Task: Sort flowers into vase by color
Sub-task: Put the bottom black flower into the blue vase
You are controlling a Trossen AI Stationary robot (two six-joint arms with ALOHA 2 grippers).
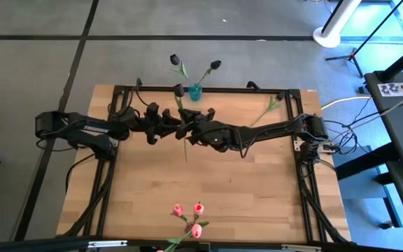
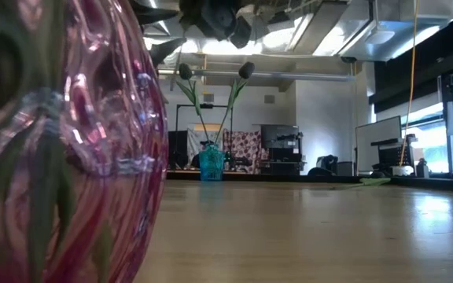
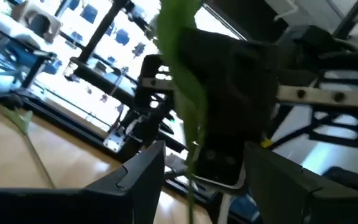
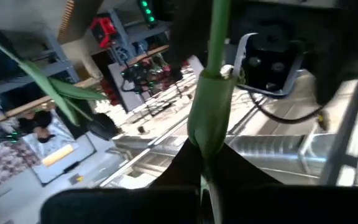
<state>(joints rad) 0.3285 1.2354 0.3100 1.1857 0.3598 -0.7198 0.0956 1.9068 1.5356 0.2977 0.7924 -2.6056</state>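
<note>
So the dark-headed flower (image 1: 181, 105) in play is up in the air over the back middle of the counter (image 1: 257, 182), its green stem pinched high up in the right pincer (image 4: 205, 163), whose fingers are pressed together on it, head pointing toward the blue vase (image 1: 195, 92) at the far edge where two dark flowers (image 1: 214, 66) already stand. The left pincer (image 1: 171, 126) is right next to it with its fingers about half open, stem running between them in the left wrist view, so this looks like a handover or a steadying move. What worries me: the stem is thin and floppy, and if the left closes off-centre while the right keeps hold, it could bend or twist out. The two arms are also nearly touching, so a bump is possible. And the vase mouth is small and already crowded, so the stem could snag a flower or tip the vase. The overhead view gives the whole layout, including a stray flower (image 1: 270, 106) lying near the back right and the pink flowers (image 1: 189, 217) at the front edge. The low view misses most of that, since the pink vase (image 2: 61, 149) fills its left side, but it shows the blue vase upright. The grip itself shows closest in the right wrist view, though I can't quite tell how deep the stem sits.
</note>
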